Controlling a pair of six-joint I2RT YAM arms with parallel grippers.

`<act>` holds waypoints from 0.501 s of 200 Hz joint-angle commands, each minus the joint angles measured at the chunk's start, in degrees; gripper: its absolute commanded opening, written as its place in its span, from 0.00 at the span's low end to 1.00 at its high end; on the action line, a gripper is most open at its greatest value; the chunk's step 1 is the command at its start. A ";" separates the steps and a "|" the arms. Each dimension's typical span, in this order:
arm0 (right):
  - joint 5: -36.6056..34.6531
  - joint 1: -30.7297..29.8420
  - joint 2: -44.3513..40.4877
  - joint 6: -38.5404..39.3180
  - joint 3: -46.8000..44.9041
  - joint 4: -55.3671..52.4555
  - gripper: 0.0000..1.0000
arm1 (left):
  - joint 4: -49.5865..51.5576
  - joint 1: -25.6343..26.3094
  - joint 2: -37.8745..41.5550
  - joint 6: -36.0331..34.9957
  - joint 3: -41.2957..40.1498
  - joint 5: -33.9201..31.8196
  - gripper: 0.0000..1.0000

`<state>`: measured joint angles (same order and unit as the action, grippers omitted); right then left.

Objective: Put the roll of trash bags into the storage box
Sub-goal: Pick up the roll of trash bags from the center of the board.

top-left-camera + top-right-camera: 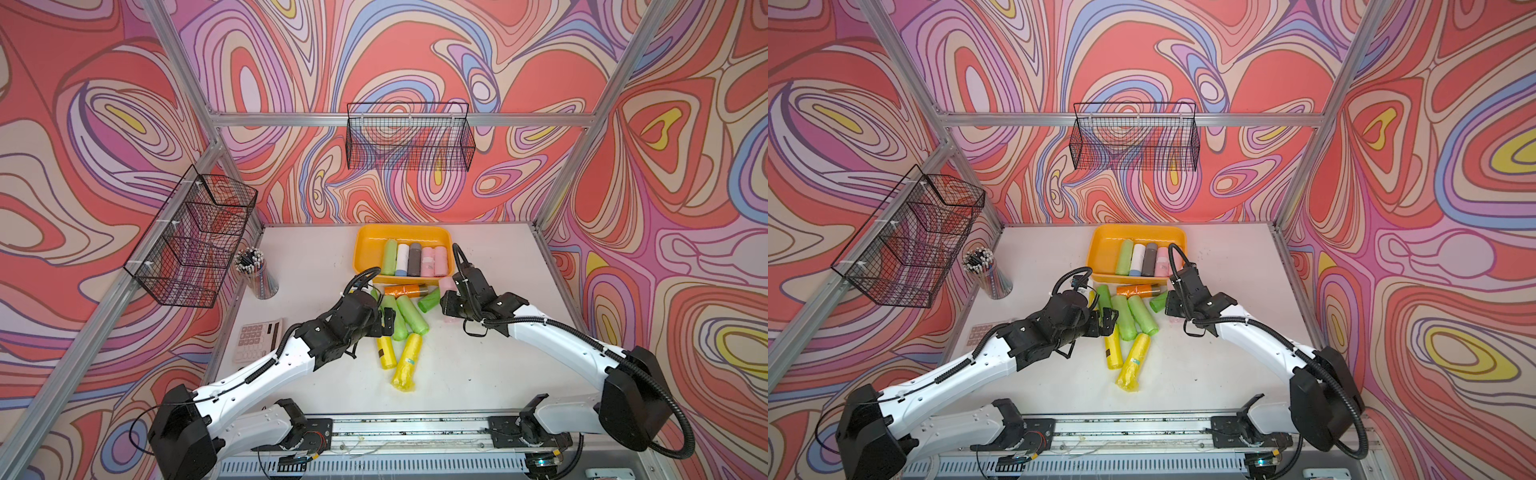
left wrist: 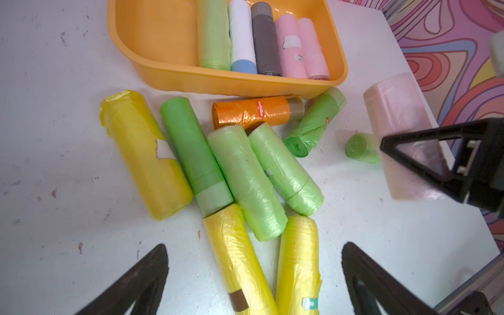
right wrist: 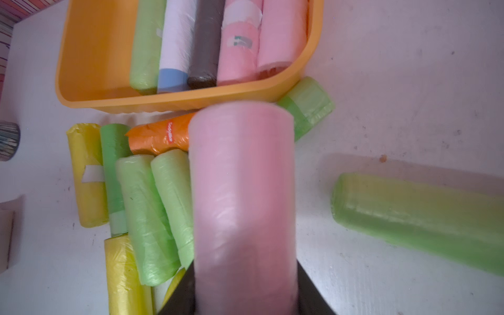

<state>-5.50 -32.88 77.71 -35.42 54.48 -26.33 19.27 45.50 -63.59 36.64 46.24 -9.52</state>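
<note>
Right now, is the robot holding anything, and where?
The right gripper holds the pink trash-bag roll near one end between its jaws; the left gripper holds nothing.

Your right tool point(image 3: 245, 296) grips a pale pink roll of trash bags point(image 3: 242, 191), held in the air just short of the storage box point(image 3: 92, 54). That shallow orange-yellow tub holds five rolls point(image 3: 174, 41) lying side by side.

I see bright, even light with soft shadows in both top views, the edges bowed. In the right wrist view the pink roll point(image 3: 242, 191) looms close and blurred.
</note>
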 commanded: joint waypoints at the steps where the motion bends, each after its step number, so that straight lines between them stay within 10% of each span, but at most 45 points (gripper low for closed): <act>1: 1.86 -0.27 1.29 0.70 3.02 3.03 0.41 | 3.21 0.16 2.33 -0.17 0.31 -1.21 1.00; 100: 9.78 -0.25 12.16 0.42 16.11 9.98 0.39 | 9.80 0.20 7.56 1.07 1.74 -1.64 1.00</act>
<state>0.99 -32.88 87.66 -34.83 67.40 -21.04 24.67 45.50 -57.80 37.52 46.24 -10.17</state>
